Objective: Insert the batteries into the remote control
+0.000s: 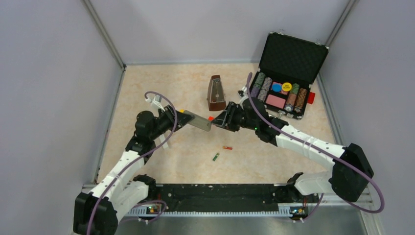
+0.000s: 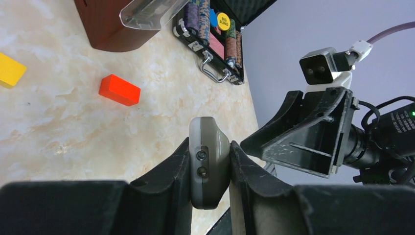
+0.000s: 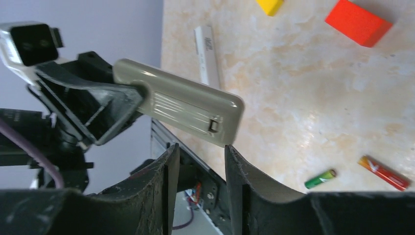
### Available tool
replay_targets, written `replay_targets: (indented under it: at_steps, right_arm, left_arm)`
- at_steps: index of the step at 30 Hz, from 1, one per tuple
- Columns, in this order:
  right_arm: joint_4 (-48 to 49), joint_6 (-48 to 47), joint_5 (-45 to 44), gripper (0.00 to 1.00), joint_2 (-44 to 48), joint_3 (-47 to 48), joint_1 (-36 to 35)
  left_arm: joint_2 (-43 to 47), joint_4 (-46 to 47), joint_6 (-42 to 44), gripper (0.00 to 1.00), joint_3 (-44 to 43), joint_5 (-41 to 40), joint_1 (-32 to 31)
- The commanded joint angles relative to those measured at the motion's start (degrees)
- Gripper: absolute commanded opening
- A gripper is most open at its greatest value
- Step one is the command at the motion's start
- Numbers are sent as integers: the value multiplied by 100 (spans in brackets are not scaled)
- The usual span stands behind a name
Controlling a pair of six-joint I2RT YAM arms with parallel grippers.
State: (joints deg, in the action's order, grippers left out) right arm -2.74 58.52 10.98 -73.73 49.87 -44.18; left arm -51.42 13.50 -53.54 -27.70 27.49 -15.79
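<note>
Remote control (image 1: 197, 120) is up in the air over the middle of the tabletop (image 1: 161, 83), pinched by one end in the left gripper (image 1: 182, 117), jaws closed against its broad faces. The right gripper (image 3: 200, 152) sits right at the free end, jaws moderately apart with nothing in them. Both batteries are lying loose toward the near edge: the red-orange battery (image 1: 227, 147) and, a bit closer to the arm bases, the green battery (image 1: 215, 156), near each other but not touching.

Looks to me like the job right now is getting the cover (image 3: 178, 104) off, since it's on and the little latch tab (image 3: 214, 126) faces the right wrist camera. I'd catch that tab with one fingertip and work it along the length, not squeeze the whole end flat, or the cover just gets clamped shut. The left grip is only on the far end, so push gently or the slab will pivot.

Remote is matte grey plastic with rounded corners and fine ribbing on the cover. Batteries are tiny glossy cylinders on smooth marbled beige, so expect rolling.
</note>
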Motion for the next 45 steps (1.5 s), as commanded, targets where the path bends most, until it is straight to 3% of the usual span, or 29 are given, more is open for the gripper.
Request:
replay_targets:
  at_steps: [1,18,45]
  right_arm:
    - [806,599,152,40,186,182,-33]
    - [1291,1015,335,38,-234,44,-93]
    - [771,955,216,38,-563,215,-198]
  left_arm:
    - [169,345,-194,0,-7,-200,-20]
    - [276,427,-333,0,105,-172,-51]
    - [495,878,-366,0,391,-56,-72]
